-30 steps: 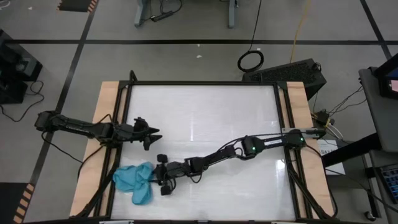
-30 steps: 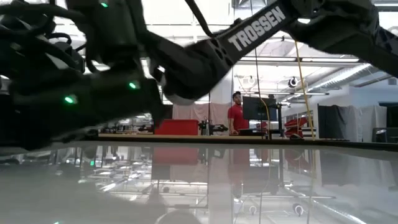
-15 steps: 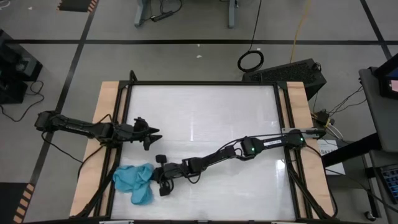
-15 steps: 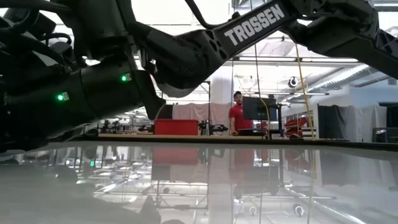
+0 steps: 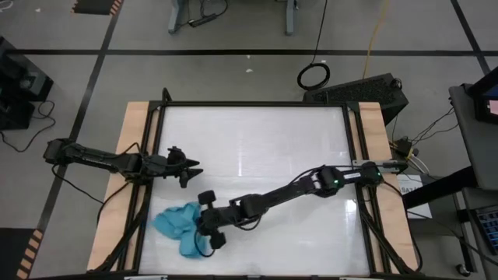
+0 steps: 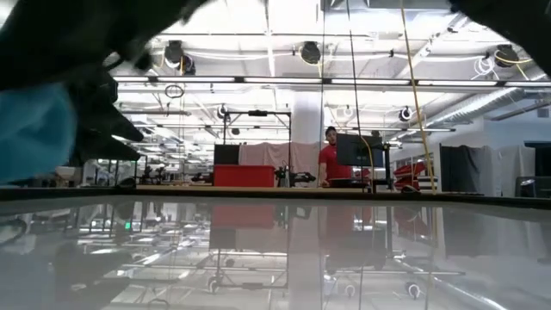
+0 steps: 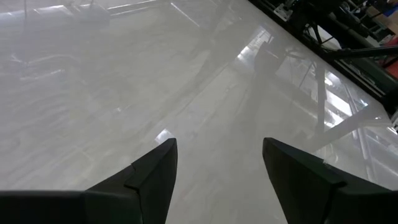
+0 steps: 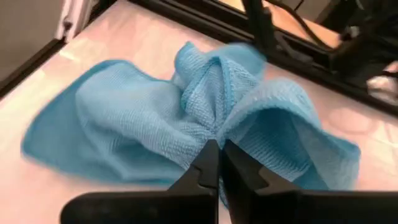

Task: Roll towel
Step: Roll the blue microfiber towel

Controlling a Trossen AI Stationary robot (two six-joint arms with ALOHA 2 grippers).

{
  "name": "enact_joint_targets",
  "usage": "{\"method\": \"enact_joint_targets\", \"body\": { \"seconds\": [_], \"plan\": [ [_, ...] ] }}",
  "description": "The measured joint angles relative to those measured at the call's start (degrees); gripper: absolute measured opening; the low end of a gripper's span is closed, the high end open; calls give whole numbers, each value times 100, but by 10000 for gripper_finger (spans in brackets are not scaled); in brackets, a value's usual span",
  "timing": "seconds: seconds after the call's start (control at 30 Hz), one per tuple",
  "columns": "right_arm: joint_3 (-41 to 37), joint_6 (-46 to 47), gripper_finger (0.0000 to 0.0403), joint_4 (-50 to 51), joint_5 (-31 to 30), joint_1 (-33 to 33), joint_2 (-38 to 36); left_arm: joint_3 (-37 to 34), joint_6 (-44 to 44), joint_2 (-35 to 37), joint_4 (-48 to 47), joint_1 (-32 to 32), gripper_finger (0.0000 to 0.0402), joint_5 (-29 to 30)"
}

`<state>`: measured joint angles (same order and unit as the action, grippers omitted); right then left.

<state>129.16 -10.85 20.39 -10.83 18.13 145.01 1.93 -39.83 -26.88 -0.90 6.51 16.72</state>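
Note:
The turquoise towel point(image 5: 175, 225) hangs crumpled from my right gripper above the table's near left corner. In the right wrist view the towel point(image 8: 124, 124) spreads out on both sides of a raised bunch in its middle. My right gripper point(image 8: 217, 158) is shut on that bunch; in the high view the gripper point(image 5: 204, 231) sits at the towel's right side. The low view shows the towel point(image 6: 30, 129) as a blue blur at its left edge. My left gripper point(image 5: 191, 166) hovers open above bare table, farther back than the towel, with nothing between its fingers point(image 7: 155, 168). My right gripper pinches a gathered fold point(image 8: 208, 127) in the middle of the towel between its two fingertips, several layers bunched together. The fingers come in slanting down from the table's right side. The fold stands up at the fingers, while the towel's outer parts point(image 8: 68, 137) hang slack above the table.
The black frame rail point(image 5: 144, 179) and wooden side strip point(image 5: 128, 140) run along the table's left edge, close to the towel. The glossy white tabletop point(image 5: 257, 148) stretches to the right and far side. A person point(image 6: 327, 159) stands far behind the table.
My right gripper has shut on the towel's middle and risen with it. The towel has bunched up at the fingers and shifted a little toward the right and near edges.

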Motion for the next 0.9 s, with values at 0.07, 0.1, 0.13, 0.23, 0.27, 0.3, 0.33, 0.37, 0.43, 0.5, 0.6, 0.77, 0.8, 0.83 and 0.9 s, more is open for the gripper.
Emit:
{"method": "enact_joint_targets", "body": {
  "seconds": [0.07, 0.1, 0.13, 0.23, 0.27, 0.3, 0.33, 0.37, 0.43, 0.5, 0.6, 0.77, 0.8, 0.83, 0.9],
  "plan": [
    [0, -39, 1, 675, -146, 48, -286, 0, 0, 0, 3, 1, 242, 1],
    [-4, -37, 1, 1056, -227, 71, -415, 0, 1, 0, 3, 2, 242, 1],
    [-4, -12, 1, 1356, -283, 87, -535, 0, 0, 0, 2, 0, 242, 1],
    [-3, 158, 0, 2248, -284, 127, -867, 0, 1, 0, 2, 0, 242, 1],
    [0, 220, 0, 2473, -286, 141, -952, 0, 0, 0, 2, 0, 242, 1],
    [0, 265, 0, 2744, -286, 150, -1006, 0, 0, 0, 3, 0, 242, 1],
    [0, 328, 0, 3005, -288, 160, -1038, 0, 0, 0, 5, 0, 242, 1],
    [0, 402, 0, 3217, -288, 169, -1055, 0, 1, -2, 4, 2, 242, 1],
    [-4, 543, 0, 3611, -290, 188, -1055, 0, 1, 0, 6, 0, 242, 1],
    [-7, 670, 0, 3991, -298, 191, -1055, 0, 2, 0, 6, 0, 242, 1],
    [-7, 917, 0, 4480, -306, 223, -1055, 0, 1, -1, 4, 0, 242, 1],
    [-7, 1247, 0, 5170, -733, 361, -1059, 0, 0, 0, 3, 0, 242, 1],
    [-7, 1316, 0, 5341, -828, 400, -1077, 0, -32, -2, 14, 2, 242, 1],
    [-8, 1400, 0, 5532, -887, 441, -1105, -2, -173, 0, 41, 0, 242, 1],
    [-9, 1571, 0, 5798, -1026, 505, -1148, -7, -659, -2, 167, 0, 242, -1]
  ]
}}
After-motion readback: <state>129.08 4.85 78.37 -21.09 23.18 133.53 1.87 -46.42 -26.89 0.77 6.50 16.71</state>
